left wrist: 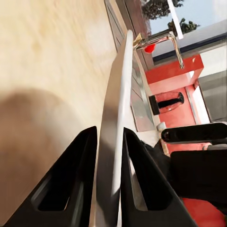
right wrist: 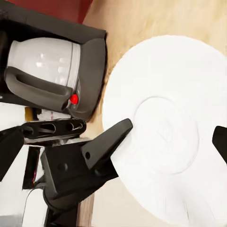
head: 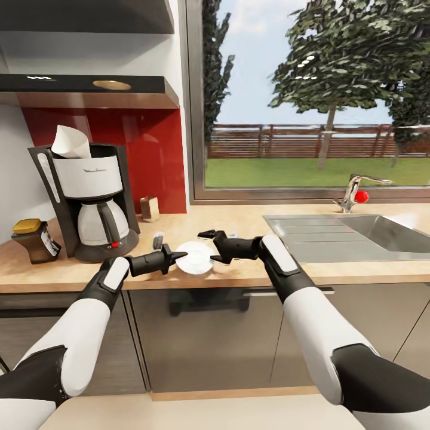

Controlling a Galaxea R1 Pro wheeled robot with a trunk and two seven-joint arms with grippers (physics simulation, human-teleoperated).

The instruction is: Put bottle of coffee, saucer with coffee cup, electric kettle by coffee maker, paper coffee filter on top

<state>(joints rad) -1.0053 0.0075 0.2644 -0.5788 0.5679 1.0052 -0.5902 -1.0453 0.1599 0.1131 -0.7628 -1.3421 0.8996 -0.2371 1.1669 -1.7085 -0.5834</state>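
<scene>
Brown glass marks the small waisted bottle of coffee (head: pixel 36 240) with its gold-yellow cap and white label, standing at the far left of the light wood-grain kitchen countertop (head: pixel 239 227). Just beside it, to the right, the tall black coffee maker (head: pixel 89 200) with white upper housing and a red switch stands against the red wall panel, and the white paper coffee filter (head: pixel 70 143) sits in its top, under the thin dark glossy kitchen shelf (head: pixel 89 89) with its round recessed lights. Right of the machine, near the front edge of the surface, the small flat round white saucer (head: pixel 194 257) is held in the air. The left gripper (head: pixel 174 257) reaches it from the left; in the left wrist view its jaws are closed on the saucer's rim (left wrist: pixel 113 142), one black finger on each face of the plate. The right gripper (head: pixel 209 246) hovers over the saucer from the right with its jaws spread wide, gripping nothing. Farther right, a steel sink (head: pixel 358 236) is set into the surface, with a chrome tap (head: pixel 352 191) bearing a red knob beneath the window.
</scene>
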